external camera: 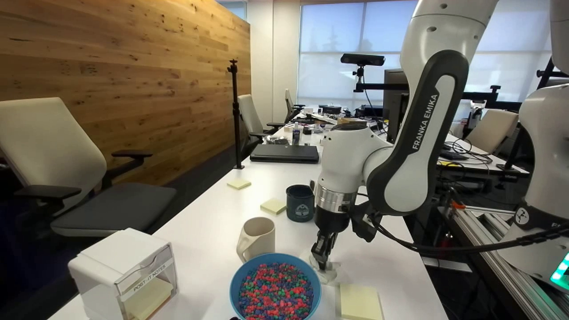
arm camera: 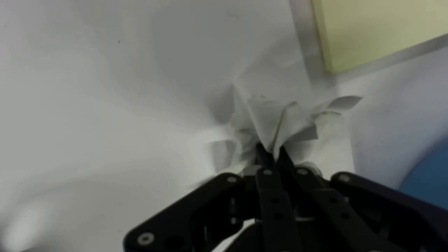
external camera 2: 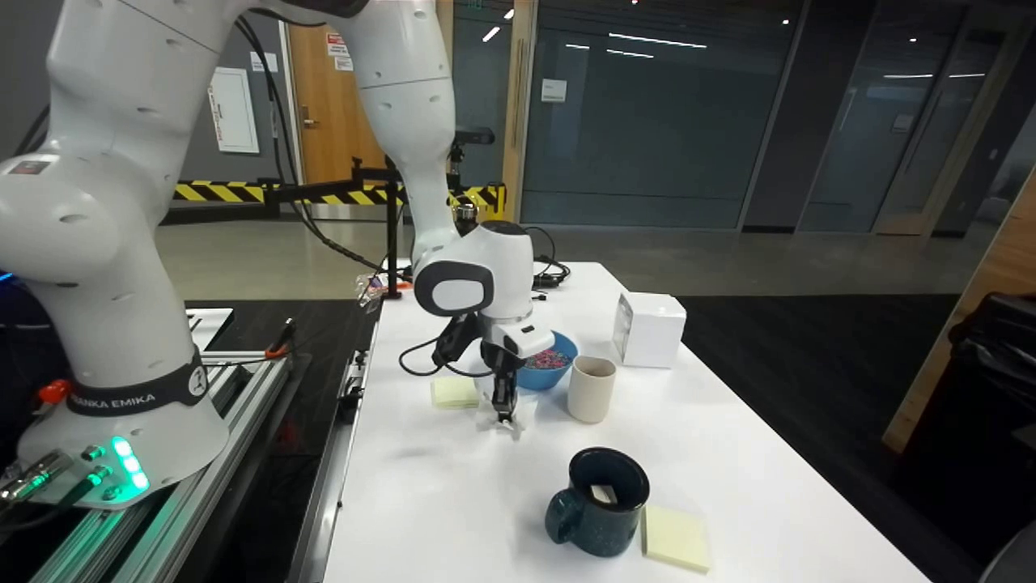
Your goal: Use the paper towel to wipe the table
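A crumpled white paper towel [external camera: 330, 276] lies on the white table [external camera: 200, 249], bunched under my gripper [external camera: 322, 263]. In the wrist view, the gripper [arm camera: 273, 152] points down with its fingertips closed on a fold of the paper towel [arm camera: 267, 115]. Loose edges of the towel spread around the fingers, against or just above the table. In an exterior view, the gripper [external camera 2: 506, 417] and the towel [external camera 2: 524, 411] are low over the table, beside a beige mug [external camera 2: 592, 390]. The fingers hide part of the towel.
A blue bowl [external camera: 275, 258] of colored bits stands close beside the towel. A yellow note pad [external camera: 360, 302] lies near it. A dark mug [external camera: 300, 206], more note pads [external camera: 273, 206], a white note box [external camera: 111, 266] and a black laptop [external camera: 284, 153] are on the table.
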You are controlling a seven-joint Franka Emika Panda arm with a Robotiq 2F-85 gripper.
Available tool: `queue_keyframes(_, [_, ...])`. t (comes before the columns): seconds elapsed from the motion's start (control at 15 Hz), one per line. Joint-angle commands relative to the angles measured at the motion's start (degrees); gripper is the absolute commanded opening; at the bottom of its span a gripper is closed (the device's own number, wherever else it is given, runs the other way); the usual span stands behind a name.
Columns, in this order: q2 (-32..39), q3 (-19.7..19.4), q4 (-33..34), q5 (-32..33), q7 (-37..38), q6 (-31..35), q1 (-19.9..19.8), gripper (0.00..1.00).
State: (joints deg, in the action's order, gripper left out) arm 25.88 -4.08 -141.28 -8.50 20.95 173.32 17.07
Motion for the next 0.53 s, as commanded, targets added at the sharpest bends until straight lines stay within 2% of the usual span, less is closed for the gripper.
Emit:
queue_keyframes(0.0, [2.6, 0.7, -0.8, -1.9, -0.5, 1.1, -5.1, 0.01])
queue_keyframes(0.2, [2.2, 1.2, -1.5, -3.4, -0.6, 1.6, -8.9, 0.01])
queue_keyframes(0.47, [2.5, 1.1, -0.9, -3.5, -0.4, 1.2, -11.0, 0.01])
